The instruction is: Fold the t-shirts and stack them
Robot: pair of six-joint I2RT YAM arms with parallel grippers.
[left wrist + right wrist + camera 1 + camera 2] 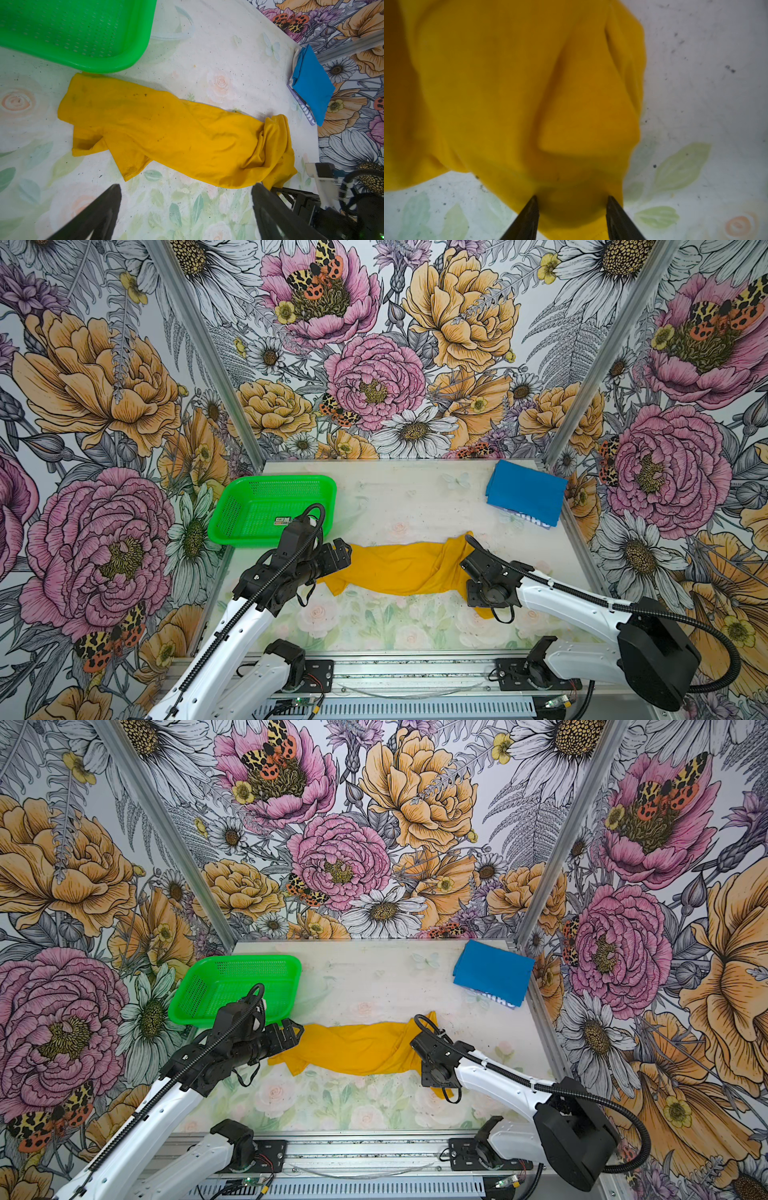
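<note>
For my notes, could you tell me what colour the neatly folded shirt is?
The folded shirt is bright blue, clearest in a top view.

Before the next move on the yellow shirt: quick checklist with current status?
1. Left gripper open and empty: ok; jaws wide, holding nothing.
2. Right gripper gripping the yellow shirt: cannot tell; jaws stand apart around bunched cloth at one end.
3. Yellow shirt spread flat: not ok; it lies as a twisted, wrinkled strip.
4. Blue shirt folded and out of the way: ok; at a far corner of the table, apart from the yellow one.
5. Green basket clear of the yellow shirt: cannot tell; a shirt corner lies right at its rim.
</note>
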